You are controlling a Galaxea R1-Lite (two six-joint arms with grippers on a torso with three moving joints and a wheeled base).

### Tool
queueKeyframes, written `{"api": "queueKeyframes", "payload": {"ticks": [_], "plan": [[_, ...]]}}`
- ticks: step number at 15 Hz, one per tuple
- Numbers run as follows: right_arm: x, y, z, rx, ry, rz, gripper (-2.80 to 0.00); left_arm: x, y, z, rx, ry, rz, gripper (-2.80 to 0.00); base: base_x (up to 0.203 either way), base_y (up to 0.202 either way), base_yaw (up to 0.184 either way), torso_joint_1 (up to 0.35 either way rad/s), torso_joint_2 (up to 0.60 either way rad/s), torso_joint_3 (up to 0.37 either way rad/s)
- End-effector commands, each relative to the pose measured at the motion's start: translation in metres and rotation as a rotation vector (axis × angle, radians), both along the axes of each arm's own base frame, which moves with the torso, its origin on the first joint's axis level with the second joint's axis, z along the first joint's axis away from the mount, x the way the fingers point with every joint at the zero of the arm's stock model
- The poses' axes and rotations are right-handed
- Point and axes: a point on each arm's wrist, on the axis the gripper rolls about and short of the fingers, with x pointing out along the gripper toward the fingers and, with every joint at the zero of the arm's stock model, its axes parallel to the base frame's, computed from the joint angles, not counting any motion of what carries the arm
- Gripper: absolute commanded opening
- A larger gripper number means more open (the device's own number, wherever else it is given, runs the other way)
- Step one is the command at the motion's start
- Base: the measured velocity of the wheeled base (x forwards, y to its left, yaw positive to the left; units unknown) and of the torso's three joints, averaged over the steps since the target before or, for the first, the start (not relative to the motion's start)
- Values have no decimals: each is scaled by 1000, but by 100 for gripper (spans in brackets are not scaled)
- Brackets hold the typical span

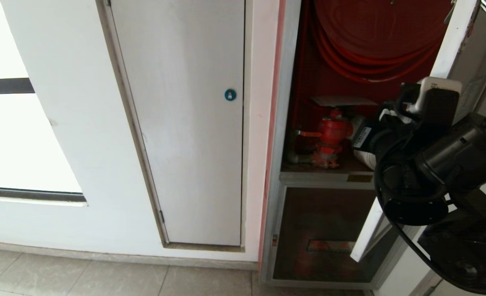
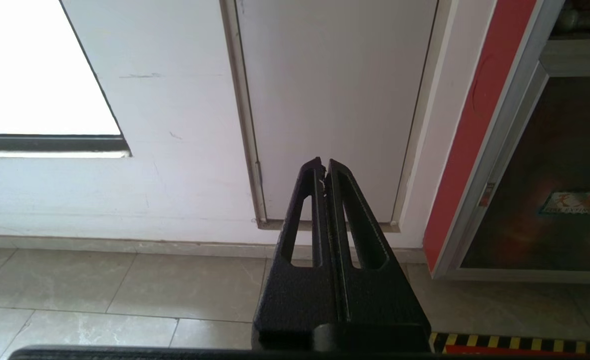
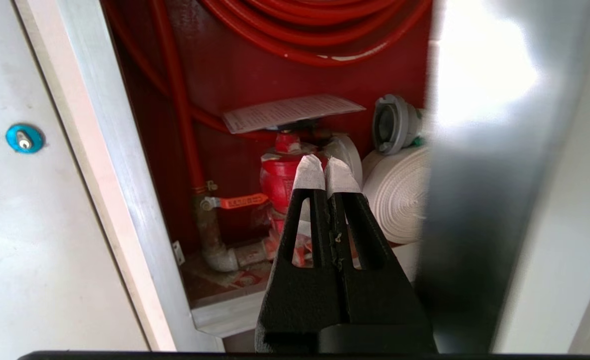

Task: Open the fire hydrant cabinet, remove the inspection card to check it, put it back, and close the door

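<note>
Red fills the open fire hydrant cabinet (image 1: 308,123) in the head view, where the door (image 1: 452,45) stands swung out at the right, edge-on and pale. One inspection card (image 1: 341,100) lies flat atop the hydrant valve (image 1: 331,133), under the coiled hose reel (image 1: 370,45). Only this view shows the right arm's bulk before the opening; its fingertips are hidden here.

From the left wrist, the left gripper (image 2: 324,170) hangs low over the floor tiles (image 2: 125,290), jaws pressed together, facing the plain white panel (image 2: 334,100) (no card visible here).

From the right wrist, the right gripper (image 3: 324,167), two white-taped tips pressed together and empty, points at the valve just below the card (image 3: 290,112), whose fine printed rows show. One white rolled hose (image 3: 399,195) sits beside it.
</note>
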Motion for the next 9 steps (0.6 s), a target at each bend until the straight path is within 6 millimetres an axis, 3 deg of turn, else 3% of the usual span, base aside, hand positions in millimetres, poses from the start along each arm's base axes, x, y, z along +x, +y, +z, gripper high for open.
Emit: {"api": "queueKeyframes", "payload": {"ticks": [1,9], "plan": [[-8,-5,4,8,-10,-5,-280,0,0,-2,0,5,-2,-280,0,0,0,0,0,0],[-25,-26,-2,-4,16,-45,-280,0,0,-2,0,5,-1,-280,0,0,0,0,0,0]]}}
